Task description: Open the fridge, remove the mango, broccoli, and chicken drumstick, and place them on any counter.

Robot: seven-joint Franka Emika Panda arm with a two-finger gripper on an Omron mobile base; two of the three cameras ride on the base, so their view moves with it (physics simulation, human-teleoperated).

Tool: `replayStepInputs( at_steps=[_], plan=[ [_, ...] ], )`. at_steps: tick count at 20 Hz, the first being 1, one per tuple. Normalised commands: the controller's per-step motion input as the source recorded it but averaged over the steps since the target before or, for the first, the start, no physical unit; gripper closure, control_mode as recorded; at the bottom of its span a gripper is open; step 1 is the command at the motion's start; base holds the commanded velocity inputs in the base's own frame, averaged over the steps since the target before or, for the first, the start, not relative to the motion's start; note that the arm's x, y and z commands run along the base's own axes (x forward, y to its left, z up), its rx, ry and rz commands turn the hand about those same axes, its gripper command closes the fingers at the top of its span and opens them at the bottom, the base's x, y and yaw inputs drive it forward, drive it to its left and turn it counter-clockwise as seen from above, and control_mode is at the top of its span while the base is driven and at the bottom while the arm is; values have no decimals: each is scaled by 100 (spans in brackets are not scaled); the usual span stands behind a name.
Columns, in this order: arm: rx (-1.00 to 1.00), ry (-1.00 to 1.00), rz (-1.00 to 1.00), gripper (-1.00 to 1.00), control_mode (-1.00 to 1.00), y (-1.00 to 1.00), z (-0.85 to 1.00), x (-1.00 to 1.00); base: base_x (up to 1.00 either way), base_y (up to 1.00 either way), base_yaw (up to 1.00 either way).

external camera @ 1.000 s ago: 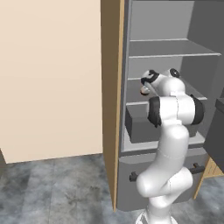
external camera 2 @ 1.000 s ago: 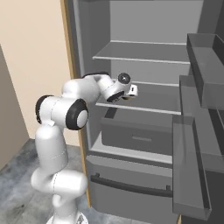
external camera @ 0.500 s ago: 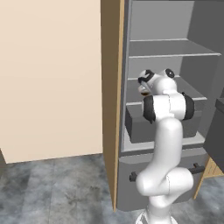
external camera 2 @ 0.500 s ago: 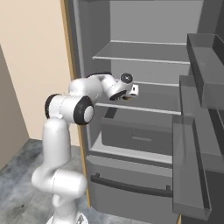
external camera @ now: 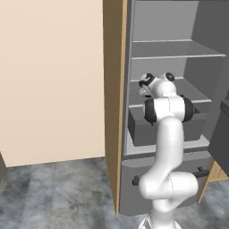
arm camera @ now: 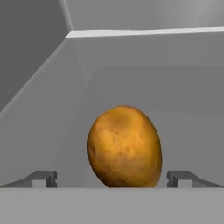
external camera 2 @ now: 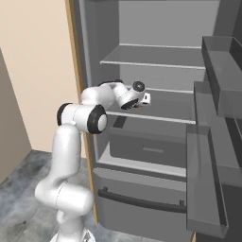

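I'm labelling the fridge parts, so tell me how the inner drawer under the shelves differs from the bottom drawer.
The inner drawer has just a small pale slot on its face; the bottom drawer carries a long black bar handle. The inner drawer sits back inside the fridge; the bottom drawer lies below it on the outer front and is wider. Both are plain grey and look shut.

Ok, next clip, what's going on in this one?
The white Franka arm has reached into the open tall dark grey fridge, onto the middle shelf on its left side. Its two-finger gripper is open, and in the hand view the smooth orange-yellow mango sits on the shelf between the two fingertips, which stand clear of it on either side. Nothing is gripped yet. The likely next step is closing on the mango.
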Motion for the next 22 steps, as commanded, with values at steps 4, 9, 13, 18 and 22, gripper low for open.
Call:
replayStepInputs(
  at_steps=[4,9,13,18,22],
  plan=[
    [0,0,0,-100,-100,-8,-8,50,0,0,0],
    [0,0,0,-100,-100,-13,-8,44,0,0,0],
    [0,0,0,100,-100,-3,-22,9,0,0,0],
    [0,0,0,100,-100,0,-33,-48,0,0,0],
    [0,0,0,100,-100,0,-46,-100,0,0,0]
  ],
)
